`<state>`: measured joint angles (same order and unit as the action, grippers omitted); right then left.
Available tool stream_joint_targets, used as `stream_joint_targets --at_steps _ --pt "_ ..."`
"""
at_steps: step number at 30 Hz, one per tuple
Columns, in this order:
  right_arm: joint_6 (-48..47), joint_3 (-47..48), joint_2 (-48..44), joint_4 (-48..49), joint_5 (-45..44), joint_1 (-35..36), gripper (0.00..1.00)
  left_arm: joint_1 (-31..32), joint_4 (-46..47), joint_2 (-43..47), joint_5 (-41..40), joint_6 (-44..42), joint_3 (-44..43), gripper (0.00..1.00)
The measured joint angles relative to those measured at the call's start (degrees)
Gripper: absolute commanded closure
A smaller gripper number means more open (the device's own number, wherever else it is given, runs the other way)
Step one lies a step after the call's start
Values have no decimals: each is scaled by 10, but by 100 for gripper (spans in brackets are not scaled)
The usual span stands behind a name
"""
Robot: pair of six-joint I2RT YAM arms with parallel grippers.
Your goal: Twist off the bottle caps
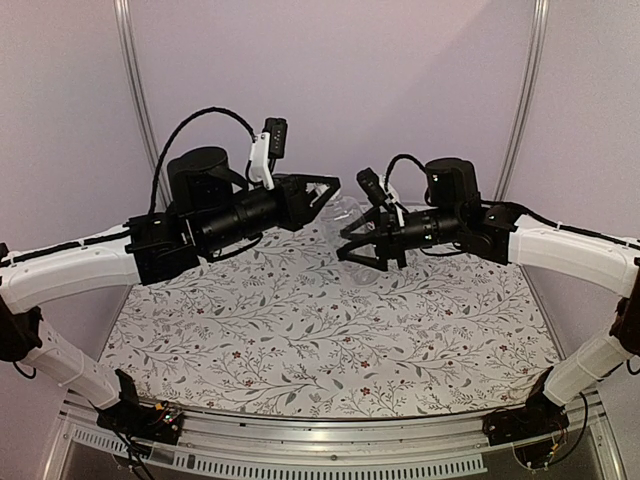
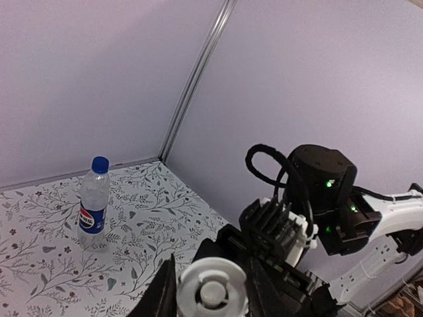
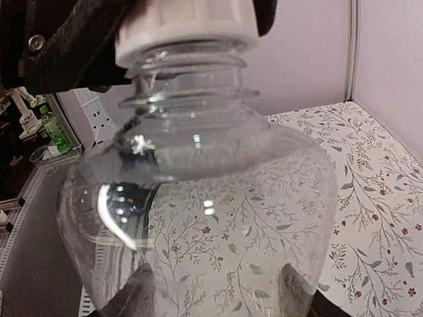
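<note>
The plain clear bottle is held in the air between both grippers; it shows faintly in the top view. My right gripper is part open around its body, one finger on each side. Its pale white cap sits between the jaws of my left gripper, which is shut on it; the cap also shows in the right wrist view. The Pepsi bottle stands upright on the table with its blue cap on, apart from both grippers. In the top view it is hidden; my left gripper and right gripper meet above the table's far middle.
A floral cloth covers the table. Lilac walls with metal posts close the back and sides. The right arm's wrist and motor fill the space just behind the held bottle. A green bottle stands off the table.
</note>
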<state>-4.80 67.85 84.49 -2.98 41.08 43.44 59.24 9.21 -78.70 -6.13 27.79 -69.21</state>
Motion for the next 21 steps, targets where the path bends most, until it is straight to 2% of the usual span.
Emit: stream_joint_targets --at_steps 14,21 --pt "-1 0 0 7 36 -3 41 0 -1 -10 34 -4 -6 42" --pt "-1 0 0 9 45 -3 41 0 0 -12 50 -10 -6 15"
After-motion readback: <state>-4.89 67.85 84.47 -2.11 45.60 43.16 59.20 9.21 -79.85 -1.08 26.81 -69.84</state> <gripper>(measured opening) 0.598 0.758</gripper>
